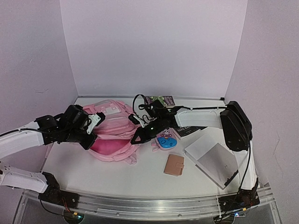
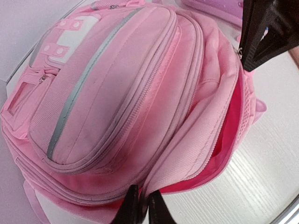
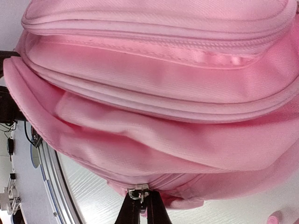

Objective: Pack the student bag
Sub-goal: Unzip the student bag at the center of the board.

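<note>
From above, the student bag [image 1: 112, 135] lies left of centre on the table [image 1: 140, 186], with its darker lining showing along the lower edge. The left gripper [image 1: 89, 140] is at the left end of the mouth and the right gripper [image 1: 138, 137] at the right end. A small pink case [image 1: 166, 140] and a tan wallet [image 1: 174, 164] lie to the bag's right, outside it. With both arms busy, freeing one to load could let the soft mouth sag shut.

In the left wrist view, the left gripper [image 2: 140, 210] at bottom centre is clenched on the rim of the opening flap. The bite is thin, so a hard pull could slip it off.

In the right wrist view, the right gripper [image 3: 140, 210] at bottom centre pinches the zip pull [image 3: 138, 193]. Tugging off the zip's line could jam the slider, or drag the whole bag (nothing but the left gripper pins it down).
</note>
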